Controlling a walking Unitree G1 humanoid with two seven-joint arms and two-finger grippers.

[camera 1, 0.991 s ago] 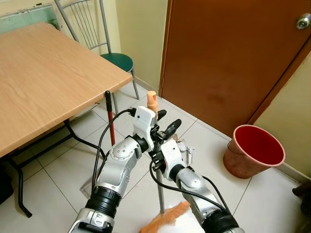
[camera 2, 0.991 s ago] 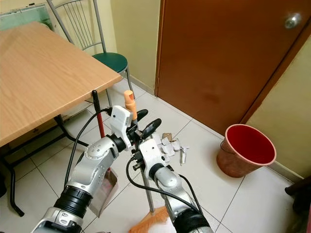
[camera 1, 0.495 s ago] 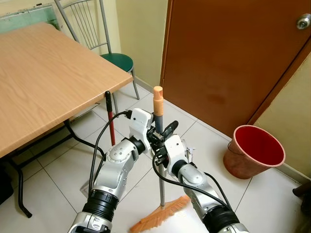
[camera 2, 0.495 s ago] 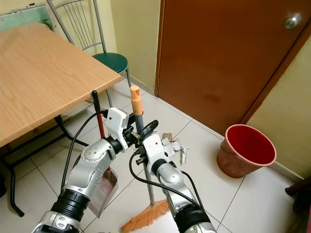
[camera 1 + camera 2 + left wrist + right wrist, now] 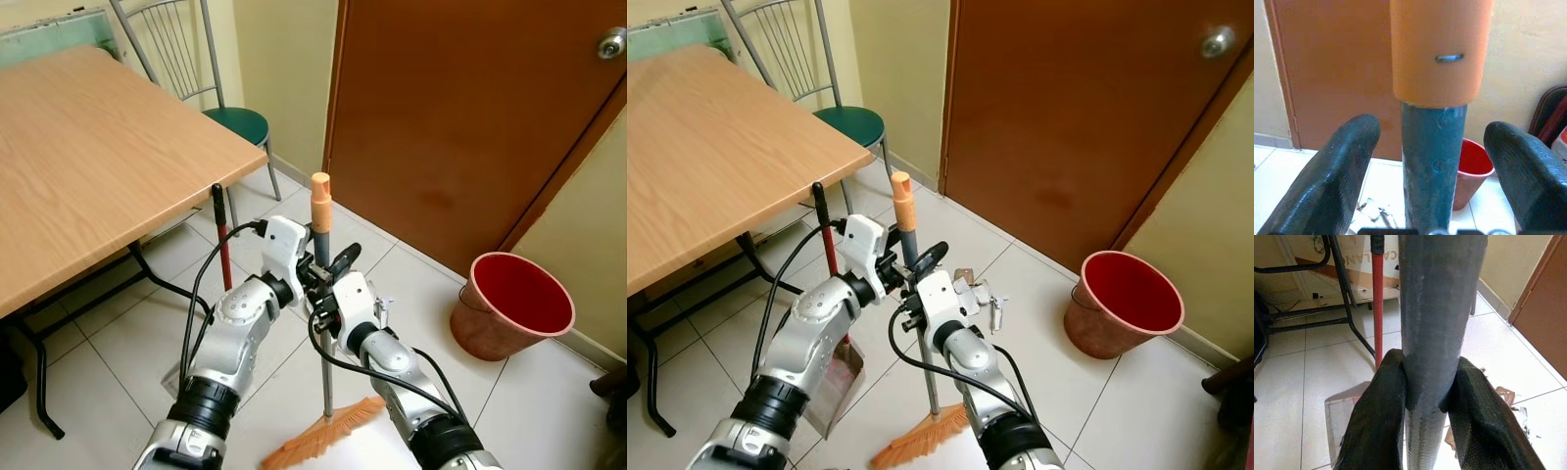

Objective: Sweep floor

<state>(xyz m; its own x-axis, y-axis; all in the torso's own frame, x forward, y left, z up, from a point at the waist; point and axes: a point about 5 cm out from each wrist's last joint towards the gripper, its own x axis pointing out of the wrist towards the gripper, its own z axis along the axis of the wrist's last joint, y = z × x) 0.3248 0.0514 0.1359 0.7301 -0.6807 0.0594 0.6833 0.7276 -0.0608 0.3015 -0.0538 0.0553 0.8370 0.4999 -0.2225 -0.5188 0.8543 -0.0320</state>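
Upright, the broom (image 5: pixel 322 294) is clamped by the right end effector (image 5: pixel 1422 396), left end effector (image 5: pixel 1432 161) open around it.

Two silver arms reach forward, each with smooth rounded metal shells at the joints. A ribbed black collar rings the left forearm (image 5: pixel 208 403) and another rings the right forearm (image 5: pixel 446 441). White boxy housings sit at both wrists. Thick black cables loop loosely out from each wrist housing and run back along the arms. The left tool (image 5: pixel 1432 171) has two long black fingers (image 5: pixel 1337 166) with rounded, matte, slightly scuffed tips. The right tool (image 5: pixel 1422 406) carries the same black fingers (image 5: pixel 1376 416), broad and softly curved.
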